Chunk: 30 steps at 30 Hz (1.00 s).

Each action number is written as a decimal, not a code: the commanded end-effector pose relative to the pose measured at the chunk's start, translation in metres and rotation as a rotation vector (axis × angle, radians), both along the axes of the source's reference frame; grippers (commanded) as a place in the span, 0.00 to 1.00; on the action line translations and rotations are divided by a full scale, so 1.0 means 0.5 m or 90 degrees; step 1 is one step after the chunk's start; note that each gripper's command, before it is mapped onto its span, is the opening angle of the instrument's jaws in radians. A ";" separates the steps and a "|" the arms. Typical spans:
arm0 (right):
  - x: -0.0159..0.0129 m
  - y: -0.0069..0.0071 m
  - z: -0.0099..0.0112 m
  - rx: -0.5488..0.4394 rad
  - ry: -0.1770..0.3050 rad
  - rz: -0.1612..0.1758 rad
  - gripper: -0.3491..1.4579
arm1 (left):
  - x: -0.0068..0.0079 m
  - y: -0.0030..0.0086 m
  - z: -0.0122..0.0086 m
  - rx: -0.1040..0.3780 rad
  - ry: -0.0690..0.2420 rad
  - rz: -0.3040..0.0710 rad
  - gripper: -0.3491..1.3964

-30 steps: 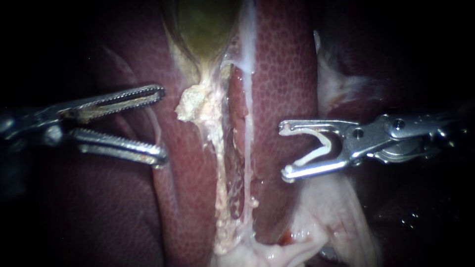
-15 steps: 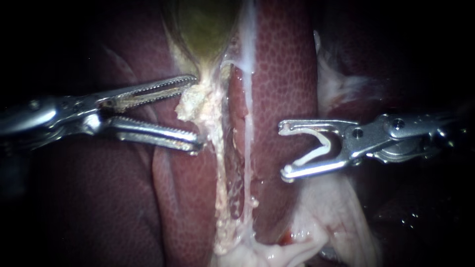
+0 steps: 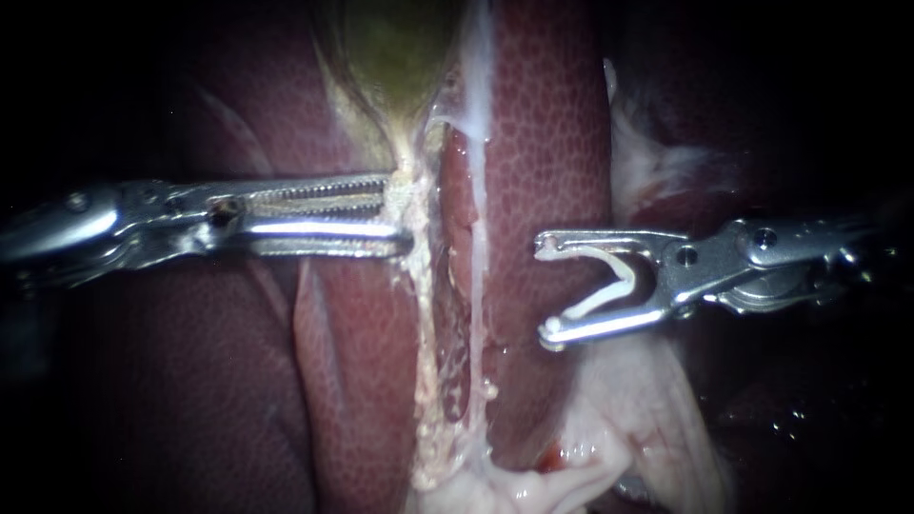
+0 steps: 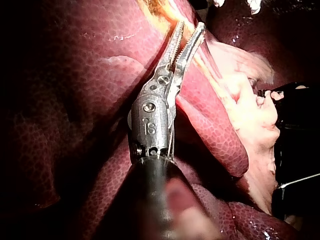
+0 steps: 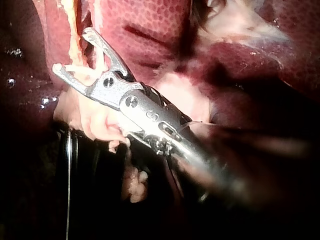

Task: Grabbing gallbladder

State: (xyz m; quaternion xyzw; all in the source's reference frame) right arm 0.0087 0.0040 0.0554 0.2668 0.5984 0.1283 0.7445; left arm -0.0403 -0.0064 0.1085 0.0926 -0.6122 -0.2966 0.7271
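At the narrow lower end of the gallbladder (image 3: 400, 57), where the green body passes into pale, crumbly tissue, the left instrument (image 3: 395, 217) now has its hand still partly open, and the two toothed jaws are closing on this pale neck from above and below. Half a second ago the same jaws were open on both sides of the pale lump, and a second ago they stood well apart from it over the liver (image 3: 552, 143); so the hand has come in from the left and is still closing. The lump is now between the jaws and mostly hidden. The gallbladder itself has not shifted against the liver and lies in its bed at the top of the endoscope view. The right instrument (image 3: 545, 288) has not moved: it waits beside the pale strand, not touching it, with a white clip (image 3: 621, 279) seated between its wide-apart jaws. I judge that the grab is still being made, and no pull shows yet, so the hold is not tested.
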 end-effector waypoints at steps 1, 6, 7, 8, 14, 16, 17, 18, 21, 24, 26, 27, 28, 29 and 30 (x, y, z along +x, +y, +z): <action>0.0000 0.0000 0.0000 0.000 0.000 0.000 0.52 | 0.0002 0.0000 0.0003 0.001 0.007 0.000 0.00; 0.0000 0.0000 0.0000 0.000 0.000 0.000 0.52 | 0.0010 -0.0004 0.0011 0.005 0.029 0.002 0.00; 0.0000 0.0000 0.0000 0.000 0.000 0.000 0.52 | 0.0011 -0.0005 0.0010 0.006 0.031 0.002 0.00; 0.0000 0.0000 0.0000 0.000 0.000 0.000 0.52 | 0.0013 -0.0006 0.0008 0.006 0.031 0.001 0.00; -0.0001 0.0000 0.0000 0.000 0.000 0.000 0.52 | 0.0024 -0.0005 0.0001 0.004 0.032 0.001 0.00; -0.0001 0.0000 0.0000 0.000 0.000 0.000 0.52 | 0.0030 -0.0003 -0.0003 0.005 0.032 0.002 0.00; -0.0001 0.0000 0.0000 0.000 0.000 0.000 0.52 | 0.0032 -0.0002 -0.0005 0.005 0.032 0.002 0.00; -0.0001 0.0000 0.0000 0.000 0.000 0.000 0.52 | 0.0037 0.0001 -0.0009 0.006 0.032 0.002 0.00; -0.0002 -0.0001 0.0000 0.000 0.000 0.000 0.52 | 0.0048 0.0008 -0.0017 0.008 0.031 0.002 0.00; -0.0003 -0.0001 0.0000 0.000 0.000 -0.001 0.52 | 0.0062 0.0018 -0.0028 0.011 0.030 0.001 0.00; -0.0003 -0.0001 0.0000 0.000 0.000 -0.001 0.52 | 0.0073 0.0026 -0.0036 0.013 0.032 -0.001 0.00; -0.0003 -0.0001 0.0000 0.000 0.000 -0.001 0.52 | 0.0078 0.0030 -0.0041 0.014 0.033 -0.003 0.00; -0.0003 -0.0001 0.0000 0.000 0.000 -0.001 0.52 | 0.0086 0.0037 -0.0047 0.016 0.033 -0.004 0.00; -0.0003 -0.0001 0.0000 0.000 0.000 -0.001 0.52 | 0.0091 0.0042 -0.0051 0.018 0.033 -0.005 0.00; -0.0003 0.0000 0.0000 0.000 0.000 -0.001 0.52 | 0.0099 0.0048 -0.0058 0.020 0.035 -0.007 0.00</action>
